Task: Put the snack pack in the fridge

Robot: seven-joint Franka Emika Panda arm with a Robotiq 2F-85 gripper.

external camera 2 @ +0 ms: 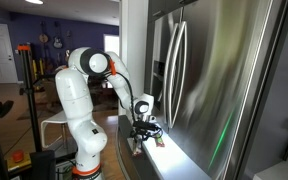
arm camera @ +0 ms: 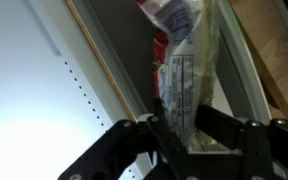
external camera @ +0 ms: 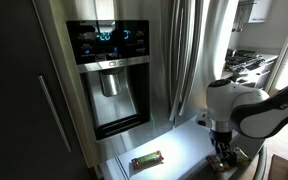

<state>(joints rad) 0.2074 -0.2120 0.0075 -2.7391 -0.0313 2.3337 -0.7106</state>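
A: What is seen of the fridge (external camera: 184, 50) in an exterior view?

B: Its black dispenser panel (external camera: 109, 65) is lit blue; below, the white-lined drawer (external camera: 184, 142) is pulled out; a green-edged bar (external camera: 146, 160) is laid flat in it; the hand (external camera: 222, 152) is held at the drawer's far end, apart from that bar, on the white arm (external camera: 246, 105); what is gripped cannot be made out here.

A: And in an exterior view from the side?

B: The arm (external camera 2: 84, 90) is bent toward the fridge (external camera 2: 219, 80); the hand (external camera 2: 144, 130) is hung low just beside its front, over the open drawer; how the jaws stand cannot be told here.

A: What is shown in the wrist view?

B: The snack pack (arm camera: 179, 70) is clamped between the black fingers (arm camera: 134, 140), so the hand (arm camera: 179, 115) is closed on it; a red wrapper and a white printed label are shown; the pack is held between the white perforated drawer lining (arm camera: 34, 100) on one side and a wooden surface (arm camera: 279, 50) on the other.
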